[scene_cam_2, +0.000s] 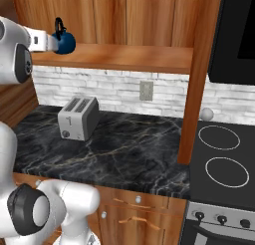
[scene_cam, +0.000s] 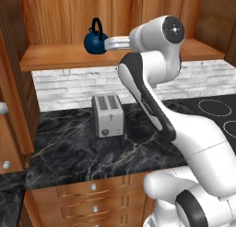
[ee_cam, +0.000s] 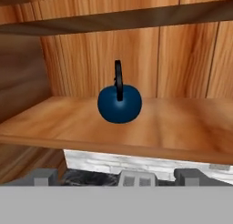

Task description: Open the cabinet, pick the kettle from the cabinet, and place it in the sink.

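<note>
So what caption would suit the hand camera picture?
Open pincer faces the dark-blue kettle standing upright on the cabinet shelf, not yet touched.

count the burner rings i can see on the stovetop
2 in the right base view: one nearer the wall, one nearer the front edge, both right of the black marble counter. More burners may lie beyond the frame's right edge.
</note>
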